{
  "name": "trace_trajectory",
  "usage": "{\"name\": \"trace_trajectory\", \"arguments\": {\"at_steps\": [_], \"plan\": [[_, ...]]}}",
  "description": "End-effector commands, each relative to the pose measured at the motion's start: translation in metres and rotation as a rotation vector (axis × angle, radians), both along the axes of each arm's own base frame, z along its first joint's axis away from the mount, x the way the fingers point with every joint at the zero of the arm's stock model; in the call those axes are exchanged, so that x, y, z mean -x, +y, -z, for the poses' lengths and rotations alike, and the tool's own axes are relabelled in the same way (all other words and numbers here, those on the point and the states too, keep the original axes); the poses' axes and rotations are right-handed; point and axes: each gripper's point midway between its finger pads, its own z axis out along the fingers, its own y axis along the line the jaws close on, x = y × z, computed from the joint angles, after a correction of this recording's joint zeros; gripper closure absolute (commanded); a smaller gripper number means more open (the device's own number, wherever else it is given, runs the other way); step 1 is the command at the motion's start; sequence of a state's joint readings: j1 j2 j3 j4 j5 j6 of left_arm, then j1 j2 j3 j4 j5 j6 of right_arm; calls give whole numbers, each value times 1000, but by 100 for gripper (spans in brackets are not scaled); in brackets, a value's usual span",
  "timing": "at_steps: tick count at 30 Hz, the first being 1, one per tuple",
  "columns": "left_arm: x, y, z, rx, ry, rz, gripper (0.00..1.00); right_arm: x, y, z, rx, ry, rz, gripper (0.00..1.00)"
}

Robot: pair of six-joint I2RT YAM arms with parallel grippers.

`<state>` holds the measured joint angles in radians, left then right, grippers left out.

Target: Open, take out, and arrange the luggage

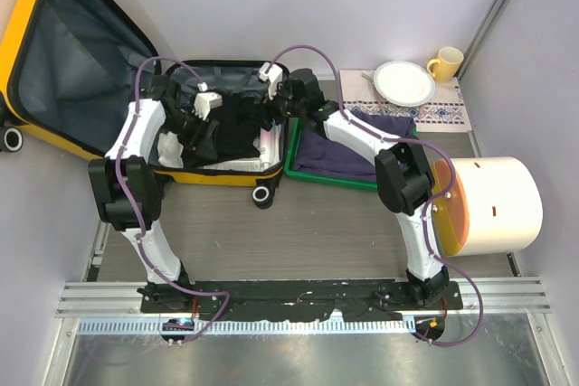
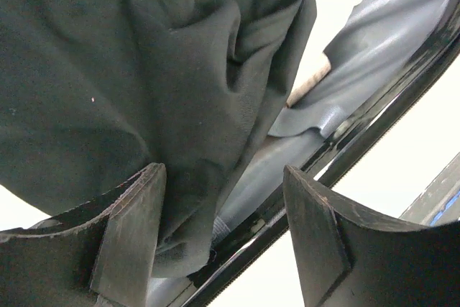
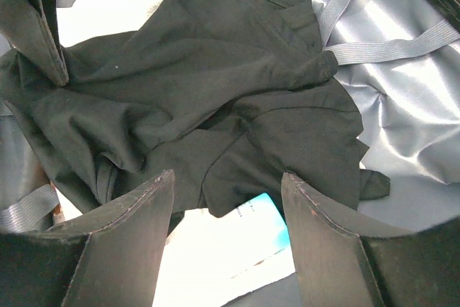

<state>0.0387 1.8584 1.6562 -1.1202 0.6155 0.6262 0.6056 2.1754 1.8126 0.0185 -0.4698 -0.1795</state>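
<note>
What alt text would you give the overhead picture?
A robot's left hand and right hand reach into an open yellow suitcase, over a crumpled black garment. Right of it sit a green tray, white plate, yellow mug and cream cylinder.

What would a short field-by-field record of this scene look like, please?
luggage: open, lid laid back
contents: crumpled black garment on grey lining
left gripper: jaws open, garment fabric between them
right gripper: jaws open, above the garment
green tray: right of the luggage, holding dark cloth
elsewhere: cream cylinder, plate, yellow mug
</note>
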Motion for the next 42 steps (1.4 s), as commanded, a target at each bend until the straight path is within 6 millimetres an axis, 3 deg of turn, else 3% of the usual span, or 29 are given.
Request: {"name": "trace_trajectory", "arguments": {"at_steps": [1,4,6,9,13,17,23,30,33,35,37,38,40,42], "plan": [[12,4,7,-79,-27,91,30,2,2,-19,-33,-21,-14,33],[19,8,20,-114,-7,131,30,6,3,-18,-30,-16,-37,33],[24,-2,29,-124,2,165,31,9,5,-16,-28,-12,-58,33],[14,2,31,-148,-27,120,46,12,7,-14,-16,-25,-78,33],[1,-2,20,-104,-59,93,72,22,9,0,29,-16,-125,32],[-9,-4,4,-85,-82,96,76,39,13,15,97,-43,-229,29],[-23,-3,-19,-82,-132,92,99,57,18,31,170,-86,-309,24],[-33,-6,-36,-64,-146,82,100,60,43,16,100,-155,-338,13],[-35,-8,-40,-56,-156,82,100,66,60,14,96,-209,-356,11],[-36,-9,-44,-52,-165,83,100,67,71,23,119,-248,-360,11],[-35,-9,-44,-55,-157,86,100,54,76,22,131,-312,-312,11],[-35,-7,-46,-59,-161,85,100,50,78,30,142,-305,-301,11],[-36,4,-48,-58,-163,63,100,34,79,25,157,-337,-238,11],[-35,6,-52,-55,-166,58,100,22,79,26,165,-370,-188,18]]}}
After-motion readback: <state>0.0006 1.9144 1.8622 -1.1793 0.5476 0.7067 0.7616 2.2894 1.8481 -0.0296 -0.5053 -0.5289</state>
